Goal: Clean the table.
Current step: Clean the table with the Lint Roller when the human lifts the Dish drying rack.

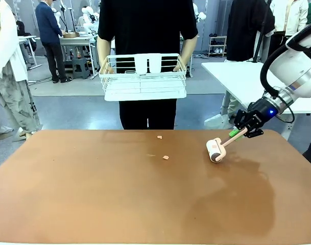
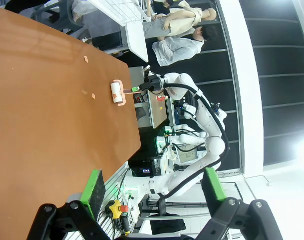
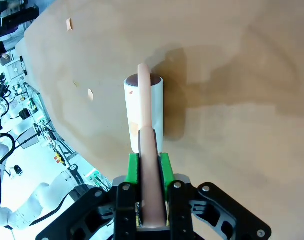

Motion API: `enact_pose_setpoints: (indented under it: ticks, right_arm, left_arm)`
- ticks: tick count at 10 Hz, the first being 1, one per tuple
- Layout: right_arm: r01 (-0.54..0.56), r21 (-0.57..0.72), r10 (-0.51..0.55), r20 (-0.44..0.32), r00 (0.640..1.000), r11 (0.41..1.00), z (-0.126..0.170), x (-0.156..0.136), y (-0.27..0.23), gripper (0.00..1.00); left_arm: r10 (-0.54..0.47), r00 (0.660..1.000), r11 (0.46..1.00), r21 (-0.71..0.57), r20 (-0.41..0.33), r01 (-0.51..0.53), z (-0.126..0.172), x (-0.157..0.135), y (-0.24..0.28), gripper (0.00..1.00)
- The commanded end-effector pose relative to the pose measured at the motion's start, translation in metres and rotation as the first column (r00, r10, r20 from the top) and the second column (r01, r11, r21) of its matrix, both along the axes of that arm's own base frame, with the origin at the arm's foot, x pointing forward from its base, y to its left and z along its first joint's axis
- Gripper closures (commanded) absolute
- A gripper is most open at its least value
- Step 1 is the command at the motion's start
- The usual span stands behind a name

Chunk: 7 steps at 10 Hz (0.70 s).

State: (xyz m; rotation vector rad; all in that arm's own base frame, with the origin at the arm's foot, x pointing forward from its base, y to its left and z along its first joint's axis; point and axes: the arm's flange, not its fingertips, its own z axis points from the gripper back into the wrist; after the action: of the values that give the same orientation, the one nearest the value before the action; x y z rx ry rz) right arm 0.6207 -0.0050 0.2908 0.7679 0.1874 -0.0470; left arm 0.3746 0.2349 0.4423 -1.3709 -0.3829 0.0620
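Observation:
The reddish-brown table point(image 1: 94, 194) carries two small pink scraps point(image 1: 159, 137) point(image 1: 165, 157) near its middle. A lint roller point(image 1: 215, 149) with a white roll and a pink handle rests its roll on the top at the right. My right gripper point(image 1: 243, 131) is shut on the handle. The right wrist view looks down the handle point(image 3: 148, 150) held by that gripper point(image 3: 149, 170) to the roll point(image 3: 144, 112), with the scraps point(image 3: 90, 93) point(image 3: 68, 23) beyond. My left gripper point(image 2: 154, 187) stands open off the table's edge point(image 2: 42, 125), holding nothing, far from the roller point(image 2: 116, 93).
A person stands at the far side holding a white wire rack point(image 1: 145, 76) above the table's far edge. A white-topped table point(image 1: 247, 76) stands at the back right. Other people stand farther off at the left.

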Motion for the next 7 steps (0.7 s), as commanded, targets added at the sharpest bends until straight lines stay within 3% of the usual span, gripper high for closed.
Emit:
enact_pose_setpoints:
  ticks: [1,4,5,7]
  right_arm:
    - [-0.028,-0.03,0.028,0.02,0.999,0.999,-0.007,-0.002,0.009,1.0]
    - [-0.069,-0.019,0.068,-0.009,0.998,0.997,-0.021,0.001,0.032,1.0]
    - [-0.054,-0.02,0.054,-0.004,0.999,0.998,-0.024,0.001,0.04,0.83]
    - [-0.07,-0.018,0.07,0.002,0.998,0.997,-0.032,-0.007,0.063,1.0]
  left_arm:
    - [0.002,1.0,1.0,0.002,0.002,-0.002,0.001,-0.002,0.002,0.0]
    - [0.002,1.0,1.0,0.002,0.002,-0.002,0.001,-0.002,0.002,0.0]
    - [0.002,1.0,1.0,0.002,0.002,-0.002,0.001,-0.002,0.002,0.0]
    - [0.002,1.0,1.0,0.002,0.002,-0.002,0.001,-0.002,0.002,0.0]
